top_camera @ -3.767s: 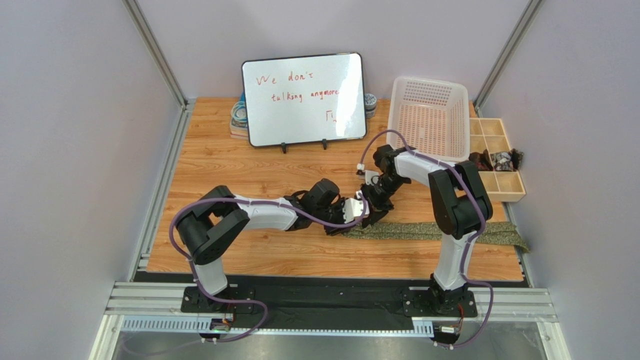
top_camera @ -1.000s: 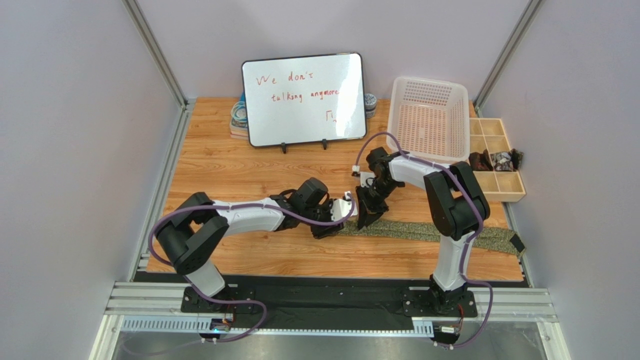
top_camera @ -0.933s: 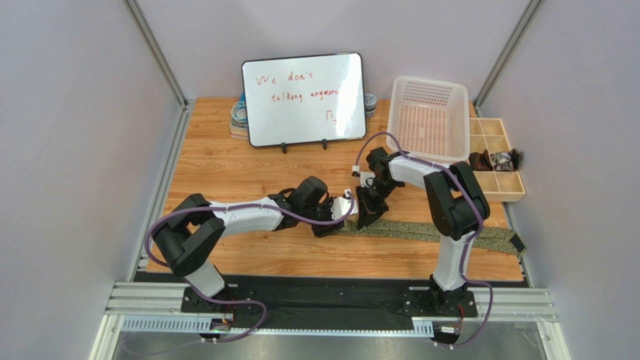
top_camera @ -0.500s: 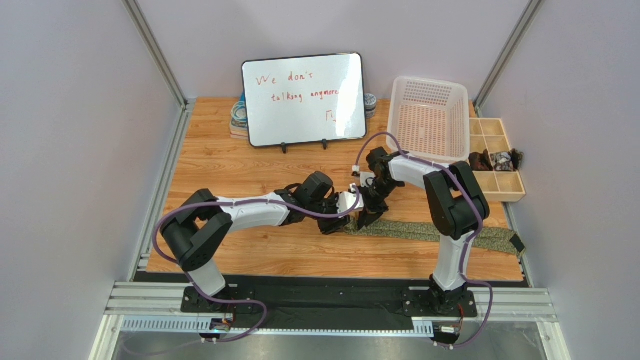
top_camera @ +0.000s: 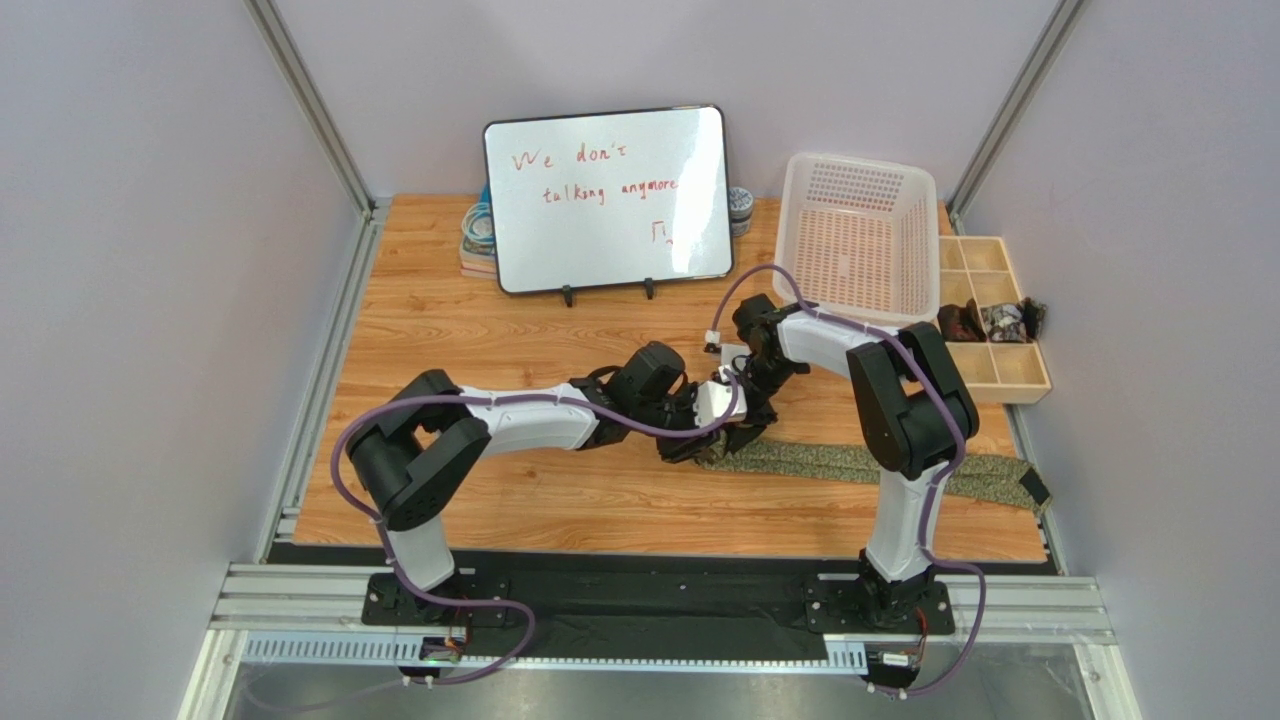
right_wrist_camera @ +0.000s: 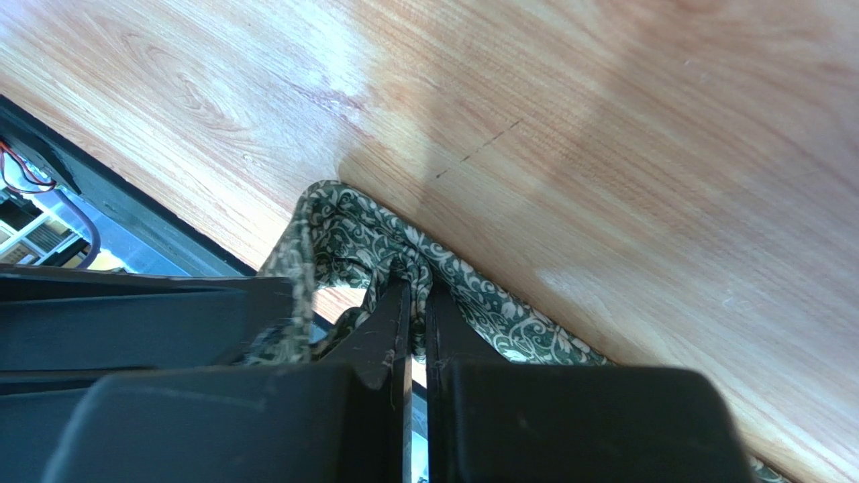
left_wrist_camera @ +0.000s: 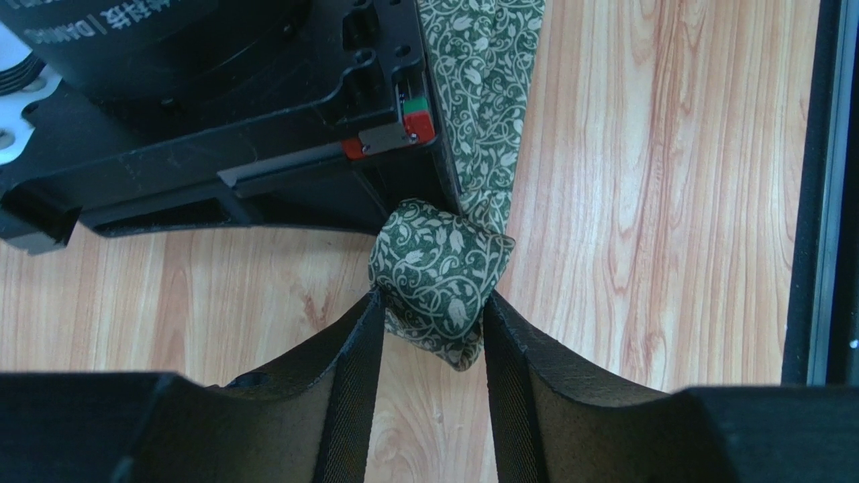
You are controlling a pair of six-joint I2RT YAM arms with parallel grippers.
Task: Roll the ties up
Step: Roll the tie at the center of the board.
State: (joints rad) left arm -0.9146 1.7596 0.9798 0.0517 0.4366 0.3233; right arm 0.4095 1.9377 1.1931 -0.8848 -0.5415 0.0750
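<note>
The tie [top_camera: 887, 462], olive green with a pale vine pattern, lies flat along the table's near right side. Its left end is bunched into a small roll [left_wrist_camera: 439, 267]. My left gripper [left_wrist_camera: 434, 302] is closing on this roll, one finger at each side. My right gripper [right_wrist_camera: 413, 277] is shut on a fold of the tie [right_wrist_camera: 348, 236] right beside the roll. In the top view the left gripper [top_camera: 717, 435] and right gripper [top_camera: 742, 417] meet at the tie's left end. The flat strip [left_wrist_camera: 484, 81] runs off under the right gripper's black body [left_wrist_camera: 202, 121].
A whiteboard [top_camera: 609, 198] stands at the back, with stacked bowls [top_camera: 478, 233] behind its left edge. A white basket [top_camera: 857, 237] sits at the back right. Beside it is a wooden compartment tray [top_camera: 999, 323] holding dark items. The table's front edge [top_camera: 661, 552] is close.
My left gripper has moved slightly up and right at the tie's bunched end beside the right gripper. The right gripper has barely moved.
</note>
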